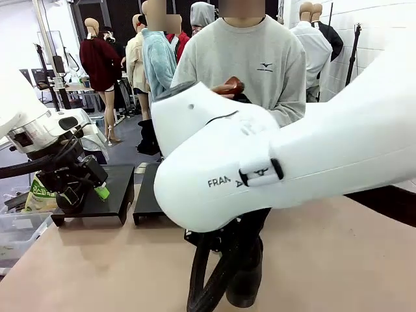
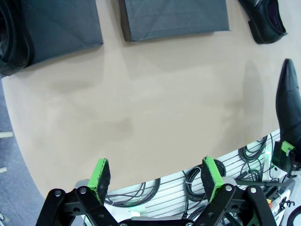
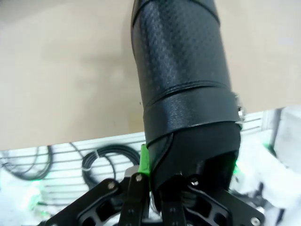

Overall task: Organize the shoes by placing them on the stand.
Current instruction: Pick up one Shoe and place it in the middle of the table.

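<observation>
Nearest us, the right gripper [image 3: 155, 172] is clamped on the held shoe [image 3: 183, 80], seemingly by its heel end, over the near middle of the table [image 2: 141, 108]; its long axis runs straight out along the fingers, toe away from the wrist, and in the front view it hangs close to upright; the left gripper [image 2: 156, 175] hovers to the left, jaws wide, nothing between them; the stand lies farther off and left of the held shoe, so we judge the move goes far-left and the shoe must be tipped flat; the left arm is nearer the stand but empty. We count two platforms, the right platform [image 2: 174, 19] bare, the left platform [image 2: 56, 23] carrying what looks like a third shoe [image 2: 11, 42]; a loose shoe [image 2: 263, 19] lies far right; three shoes in all.
</observation>
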Available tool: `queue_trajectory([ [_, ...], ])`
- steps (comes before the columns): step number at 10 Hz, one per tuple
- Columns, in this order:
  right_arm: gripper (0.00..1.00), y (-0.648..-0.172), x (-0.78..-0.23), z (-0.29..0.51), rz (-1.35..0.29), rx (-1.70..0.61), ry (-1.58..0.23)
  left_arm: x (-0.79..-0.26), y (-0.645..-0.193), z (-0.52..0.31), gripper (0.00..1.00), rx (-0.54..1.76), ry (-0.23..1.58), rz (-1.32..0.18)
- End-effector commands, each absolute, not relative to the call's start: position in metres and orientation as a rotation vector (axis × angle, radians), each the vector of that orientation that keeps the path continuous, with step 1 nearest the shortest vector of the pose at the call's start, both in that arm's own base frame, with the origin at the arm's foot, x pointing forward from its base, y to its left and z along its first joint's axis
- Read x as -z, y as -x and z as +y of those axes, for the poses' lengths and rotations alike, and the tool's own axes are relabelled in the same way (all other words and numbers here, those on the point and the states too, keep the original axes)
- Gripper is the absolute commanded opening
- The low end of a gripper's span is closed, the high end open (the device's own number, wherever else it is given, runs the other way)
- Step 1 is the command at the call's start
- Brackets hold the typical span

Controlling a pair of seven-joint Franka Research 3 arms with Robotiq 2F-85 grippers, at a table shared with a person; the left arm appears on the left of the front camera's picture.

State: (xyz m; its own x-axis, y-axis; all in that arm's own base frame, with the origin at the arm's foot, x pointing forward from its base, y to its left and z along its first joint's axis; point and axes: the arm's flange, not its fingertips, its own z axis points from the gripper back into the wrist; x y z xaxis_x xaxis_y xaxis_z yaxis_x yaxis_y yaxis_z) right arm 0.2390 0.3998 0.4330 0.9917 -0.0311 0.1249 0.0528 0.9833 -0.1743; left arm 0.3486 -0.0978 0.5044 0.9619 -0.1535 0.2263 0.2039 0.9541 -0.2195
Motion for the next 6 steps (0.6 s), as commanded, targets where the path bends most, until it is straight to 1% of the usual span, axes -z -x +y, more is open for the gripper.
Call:
queue_trajectory([
  [1, 0.0, -0.262, -0.415, 0.419, -0.154, 0.005, 0.218, -0.504, -0.35, -0.096, 1.0, 0.187, 0.231, -0.21],
  [3, 0.0, -0.279, -0.403, 0.424, -0.167, -0.063, 0.22, -0.504, -0.35, -0.096, 1.0, 0.187, 0.231, -0.21],
  [6, 0.0, -0.303, -0.382, 0.432, -0.115, -0.105, 0.179, -0.504, -0.35, -0.096, 1.0, 0.187, 0.231, -0.21],
])
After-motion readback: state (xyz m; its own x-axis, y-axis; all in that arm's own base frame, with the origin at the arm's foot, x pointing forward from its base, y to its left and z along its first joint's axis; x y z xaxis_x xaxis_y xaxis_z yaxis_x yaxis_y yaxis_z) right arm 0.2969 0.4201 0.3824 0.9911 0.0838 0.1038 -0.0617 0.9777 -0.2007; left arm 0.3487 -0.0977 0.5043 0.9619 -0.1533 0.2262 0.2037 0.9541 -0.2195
